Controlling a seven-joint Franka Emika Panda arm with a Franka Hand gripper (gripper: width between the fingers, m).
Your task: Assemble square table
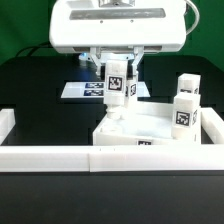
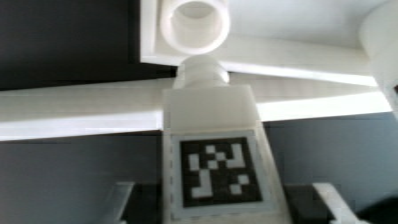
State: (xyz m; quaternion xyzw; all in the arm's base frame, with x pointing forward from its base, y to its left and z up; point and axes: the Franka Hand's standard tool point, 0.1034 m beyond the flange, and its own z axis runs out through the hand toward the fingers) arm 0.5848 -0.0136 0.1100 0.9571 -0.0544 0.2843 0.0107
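White plastic leg [image 1: 117,88] [image 2: 214,150], tagged, pinched between gripper [image 1: 117,100] jaws, its tip just above tabletop [image 1: 140,132] corner hole [image 2: 192,22]. Two legs [image 1: 186,105] stand at exterior view's right; marker board [image 1: 85,89] behind; border wall [image 1: 60,158] in front.

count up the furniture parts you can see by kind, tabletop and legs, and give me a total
Tabletop: 1
Legs: 4 in view, one in the gripper, one standing behind it, two standing at the exterior view's right
Total: 5 parts visible
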